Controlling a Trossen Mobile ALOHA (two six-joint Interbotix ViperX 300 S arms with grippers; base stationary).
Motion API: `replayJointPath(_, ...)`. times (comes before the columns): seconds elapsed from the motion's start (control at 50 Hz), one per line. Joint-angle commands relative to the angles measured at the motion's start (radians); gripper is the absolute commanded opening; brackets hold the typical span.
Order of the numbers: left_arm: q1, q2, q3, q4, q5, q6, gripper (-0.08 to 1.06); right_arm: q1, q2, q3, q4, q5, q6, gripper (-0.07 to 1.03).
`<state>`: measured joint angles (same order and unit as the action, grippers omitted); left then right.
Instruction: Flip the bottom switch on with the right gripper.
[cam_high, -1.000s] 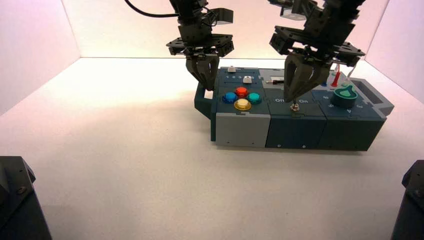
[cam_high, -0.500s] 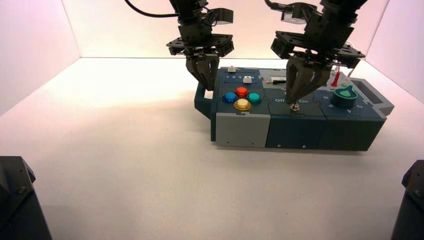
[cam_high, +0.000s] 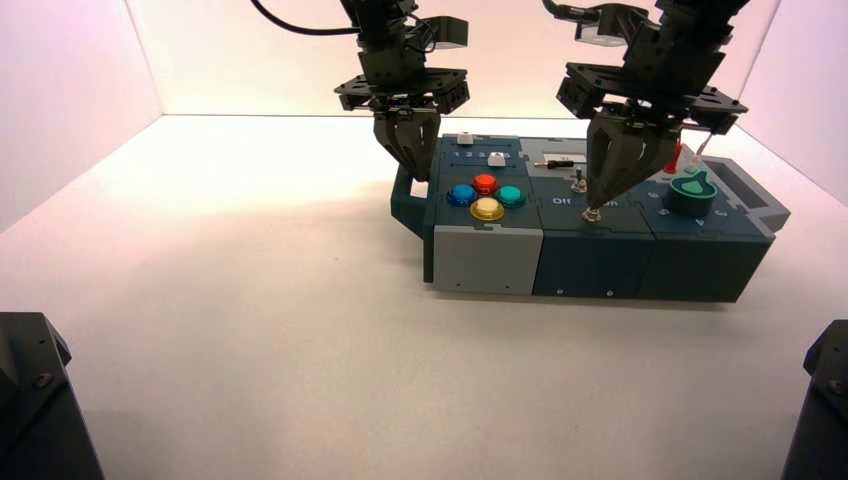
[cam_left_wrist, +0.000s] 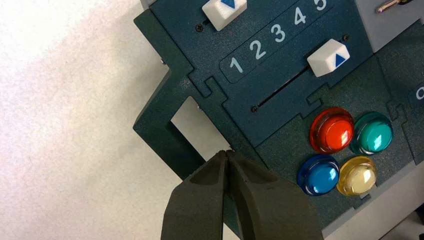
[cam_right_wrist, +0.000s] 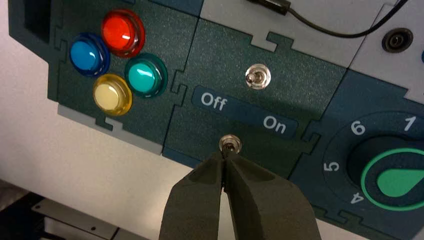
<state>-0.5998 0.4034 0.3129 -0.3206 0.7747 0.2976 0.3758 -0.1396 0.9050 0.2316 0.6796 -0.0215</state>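
The bottom switch (cam_right_wrist: 230, 144), a tiny silver toggle in a round nut, sits below the "Off / On" label on the box's middle panel, near its front edge; it also shows in the high view (cam_high: 592, 213). My right gripper (cam_right_wrist: 224, 154) is shut, and its pointed tips touch the switch's lever from the front side. In the high view the right gripper (cam_high: 594, 204) hangs right over that switch. The twin top switch (cam_right_wrist: 257, 77) stands free above the label. My left gripper (cam_left_wrist: 226, 152) is shut and hovers by the box's left handle (cam_left_wrist: 165, 125).
Red, blue, teal and yellow push buttons (cam_right_wrist: 116, 65) lie left of the switches. A green knob (cam_right_wrist: 400, 180) with numbers sits to their right. Two white sliders (cam_left_wrist: 330, 56) are behind the buttons. A black wire (cam_right_wrist: 325, 30) runs along the grey back panel.
My right gripper has moved a little to the right, so its tips now sit on the bottom switch and the top switch is uncovered. The left arm has not moved.
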Motion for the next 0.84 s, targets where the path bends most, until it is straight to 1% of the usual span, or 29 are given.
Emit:
replayJointPath(0.02, 0.009, 0.002, -0.003, 0.005, -0.005, 0.008, -0.03, -0.043, -0.034, -0.034, -0.023, 0.011, -0.006, -0.02)
replayJointPath(0.14, 0.009, 0.005, -0.009, 0.005, -0.002, 0.009, -0.03, -0.043, -0.049, -0.051, -0.026, 0.026, -0.006, -0.02)
replayJointPath(0.42, 0.009, 0.021, -0.028, 0.006, 0.003, -0.002, -0.03, -0.035, -0.067, -0.084, -0.029, 0.046, -0.020, -0.02)
replayJointPath(0.84, 0.009, 0.055, -0.075, 0.005, 0.015, -0.008, -0.03, -0.035, -0.114, -0.110, -0.028, 0.051, -0.020, -0.02)
